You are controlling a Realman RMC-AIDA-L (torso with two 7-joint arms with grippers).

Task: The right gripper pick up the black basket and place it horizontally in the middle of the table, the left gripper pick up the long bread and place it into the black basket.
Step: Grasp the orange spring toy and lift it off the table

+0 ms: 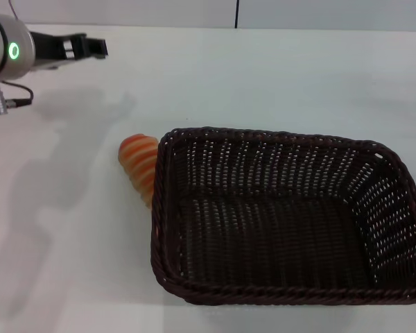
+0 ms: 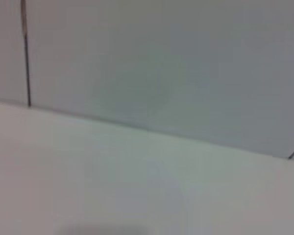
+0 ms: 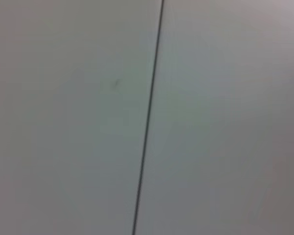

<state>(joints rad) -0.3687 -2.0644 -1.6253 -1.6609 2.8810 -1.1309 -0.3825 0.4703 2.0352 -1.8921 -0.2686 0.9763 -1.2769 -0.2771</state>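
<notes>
The black basket point(image 1: 284, 215) lies on the white table point(image 1: 263, 76) in the head view, long side across, reaching to the right edge of the picture. Nothing is inside it. The long bread point(image 1: 140, 165), striped orange and tan, lies against the basket's left outer wall, partly hidden behind the rim. My left gripper point(image 1: 100, 47) hangs at the far left above the table, well away from the bread, on the white arm with the green light point(image 1: 14, 50). My right gripper is out of view. The wrist views show neither basket nor bread.
The left wrist view looks across the table point(image 2: 112, 186) to a grey wall point(image 2: 161, 58) with a dark seam. The right wrist view shows a grey panel with a dark seam point(image 3: 149, 112).
</notes>
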